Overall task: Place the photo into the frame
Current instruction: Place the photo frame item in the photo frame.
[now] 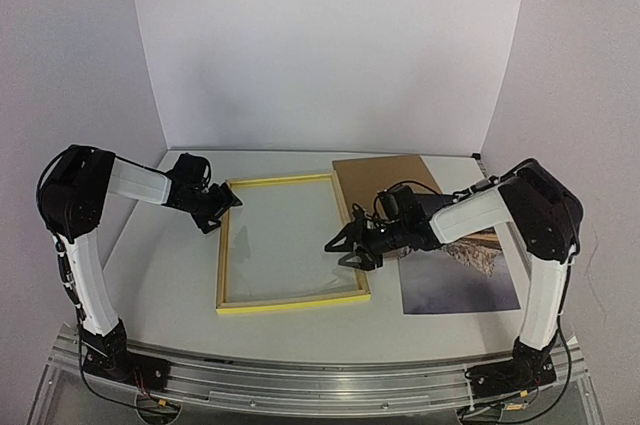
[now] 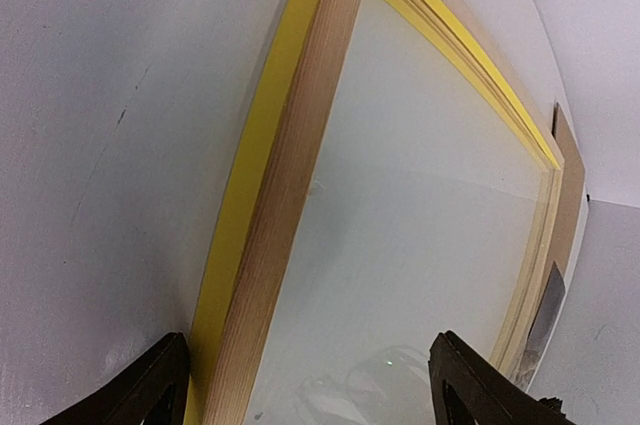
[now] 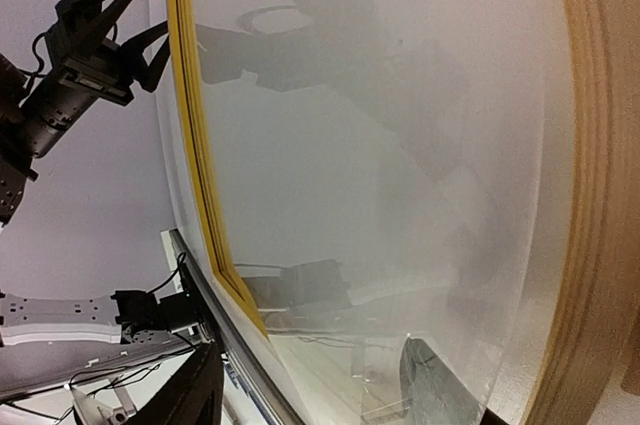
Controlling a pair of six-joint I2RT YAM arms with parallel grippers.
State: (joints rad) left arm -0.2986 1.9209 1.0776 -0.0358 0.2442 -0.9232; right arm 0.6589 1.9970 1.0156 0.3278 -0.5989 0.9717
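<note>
The frame point(image 1: 292, 301), thin yellow wood around a clear pane, lies flat in the middle of the table. The photo point(image 1: 470, 280) lies face up to its right, partly under my right arm. My left gripper point(image 1: 224, 208) is open at the frame's left rail near the far corner. In the left wrist view its dark fingers point(image 2: 150, 395) stand either side of that rail point(image 2: 290, 175). My right gripper point(image 1: 348, 245) is open over the frame's right edge with the pane's edge between its fingers. In the right wrist view it point(image 3: 345, 410) looks across the pane to the yellow far rail point(image 3: 190, 125).
A brown cardboard sheet point(image 1: 380, 177) lies behind the photo, touching the frame's far right corner. White walls close in the table at the back and sides. A metal rail point(image 1: 320, 380) with the arm bases runs along the near edge.
</note>
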